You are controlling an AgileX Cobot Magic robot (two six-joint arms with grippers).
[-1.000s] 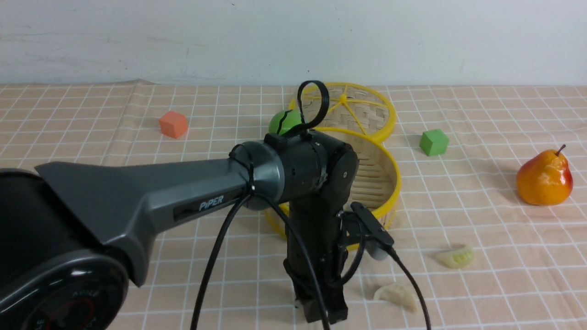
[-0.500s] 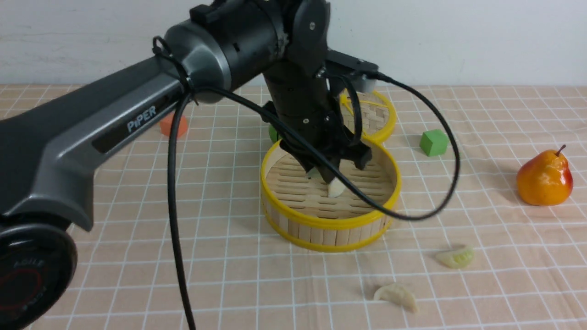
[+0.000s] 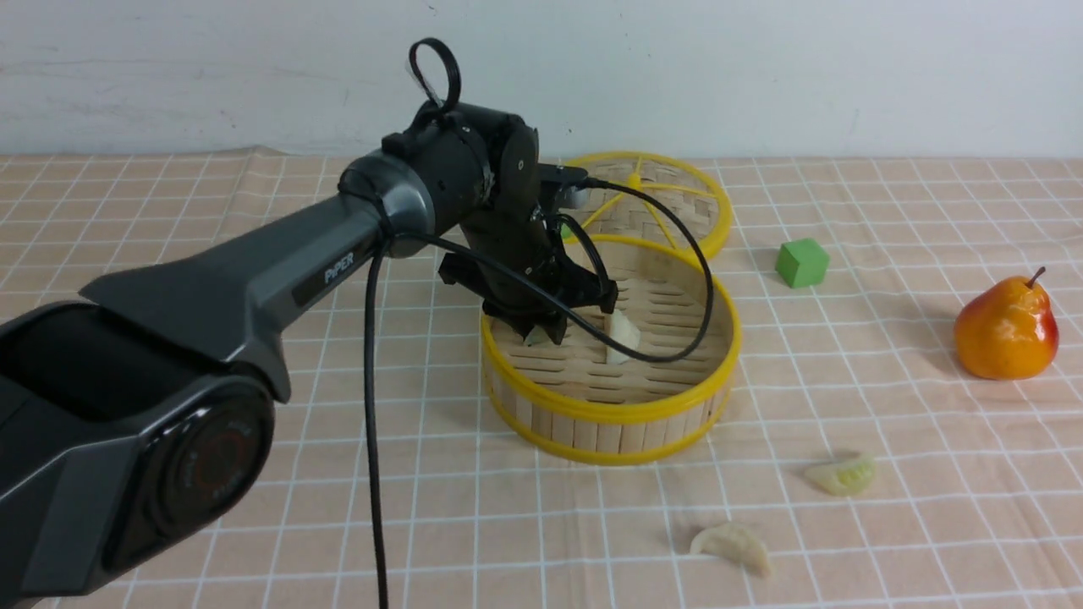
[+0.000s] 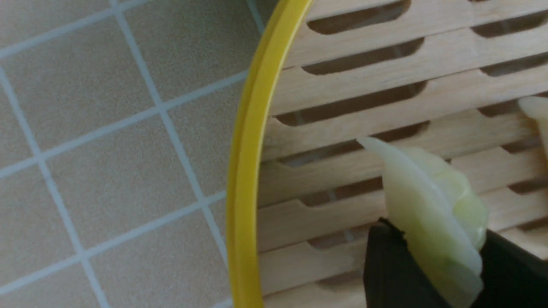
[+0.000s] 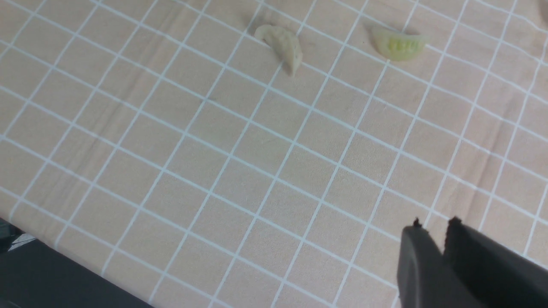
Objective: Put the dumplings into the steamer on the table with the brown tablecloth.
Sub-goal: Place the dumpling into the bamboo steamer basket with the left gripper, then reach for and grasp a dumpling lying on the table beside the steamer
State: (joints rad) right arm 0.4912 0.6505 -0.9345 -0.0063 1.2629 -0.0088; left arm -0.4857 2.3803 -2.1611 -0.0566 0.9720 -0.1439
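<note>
The steamer stands mid-table on the brown tablecloth. One dumpling lies on its slatted floor. My left gripper reaches down inside the steamer's left side. It is shut on a pale green dumpling, held just above the slats beside the yellow rim. Two more dumplings lie on the cloth in front right of the steamer, and the right wrist view shows both. My right gripper hovers over bare cloth, its jaws nearly together and holding nothing.
The woven lid leans behind the steamer. A green cube sits to its right, and a pear stands farther right. The left arm's cable loops over the steamer. The table's near edge shows in the right wrist view.
The left arm has lifted from the cloth in front of the steamer, swung over it, and come down inside its left side with a dumpling. The two dumplings on the cloth have not moved.
</note>
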